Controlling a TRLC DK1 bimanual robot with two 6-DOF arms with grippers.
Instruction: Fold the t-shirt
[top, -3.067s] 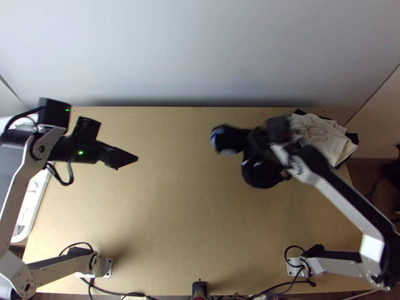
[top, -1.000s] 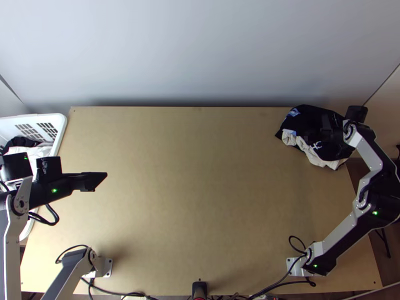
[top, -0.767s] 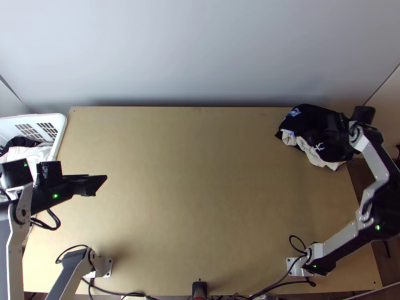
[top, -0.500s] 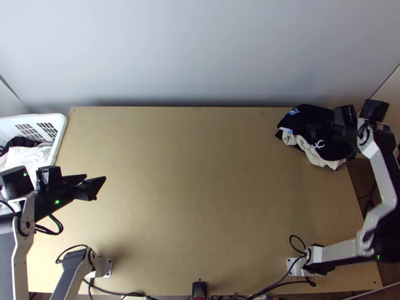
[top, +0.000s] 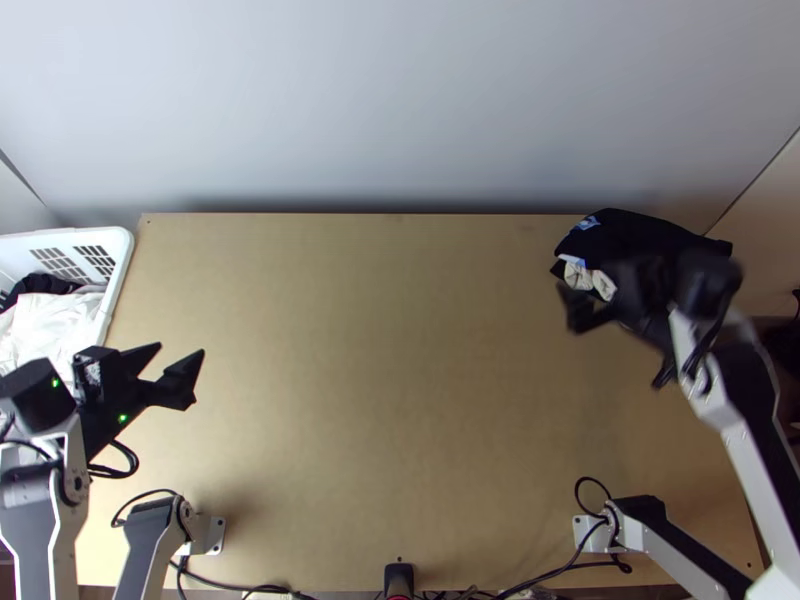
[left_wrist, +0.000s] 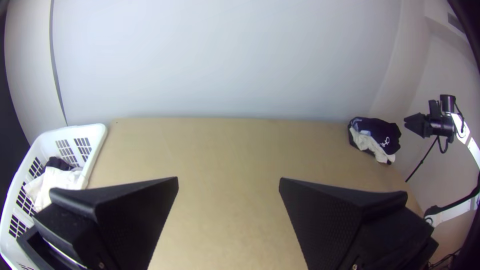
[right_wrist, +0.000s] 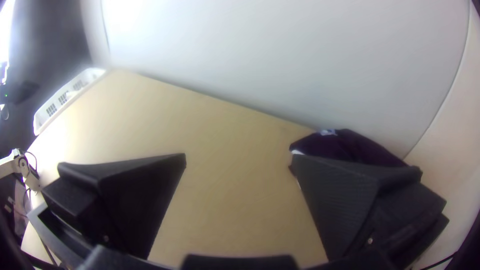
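1. Top view, with twelve o'clock at the far wall: the right gripper (top: 588, 284), blurred, is at two o'clock from the table's (top: 380, 400) middle, by the near side of the shirt (top: 640, 232). Half a second ago it was over the shirt; since then it has moved nearer the middle, baring the shirt's right-hand corner.
2. Its fingers stand wide in the right wrist view, with tabletop between them. It has let go: three seconds ago it had the dark bundle out over the table. Whether it touches the shirt now, I can't tell.
3. The shirt lies bunched at two o'clock, at the table's far corner, dark with a blue patch, on top of some cream cloth (top: 578, 277). That pile was there earlier, without the dark bundle on it. No neat fold can be made out.
4. The left gripper (top: 181, 349) is above the table at nine o'clock. Its fingers are wide apart, and the left wrist view shows tabletop between them.
5. The basket (top: 120, 245) is at ten o'clock, with white cloth (top: 50, 320) and dark cloth (top: 40, 285) in it. Three seconds ago the left arm hid most of it; now its far end shows.
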